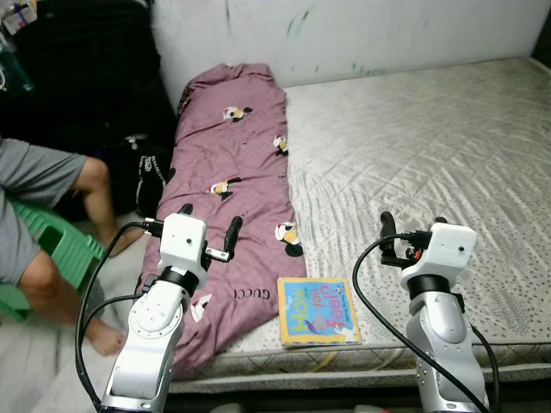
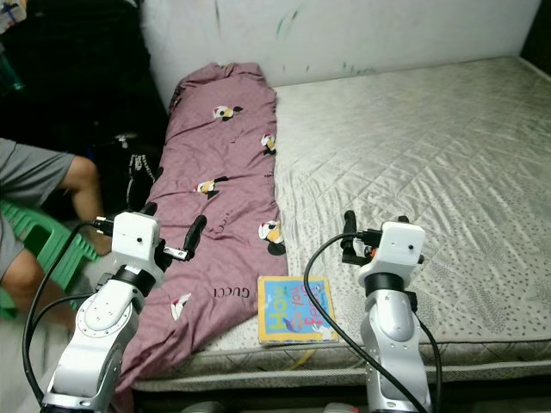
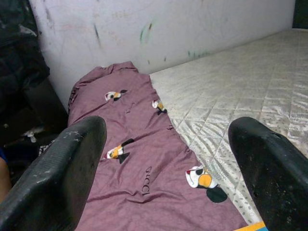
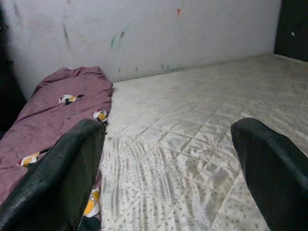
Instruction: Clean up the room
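Where mattress (image 1: pixel 448 146) meets wall (image 1: pixel 387 30) | purple blanket (image 1: pixel 237 155) | book (image 1: pixel 317 311) near edge

Left of the bed (image 1: pixel 448 155): a seated person (image 1: pixel 39 219) in grey, green plastic stool (image 1: pixel 60 245) beneath, dark bags (image 1: pixel 90 77) behind.

the purple blanket (image 3: pixel 144 178) reads "gucci"; the book (image 1: pixel 318 311) cover's big letters are unclear.
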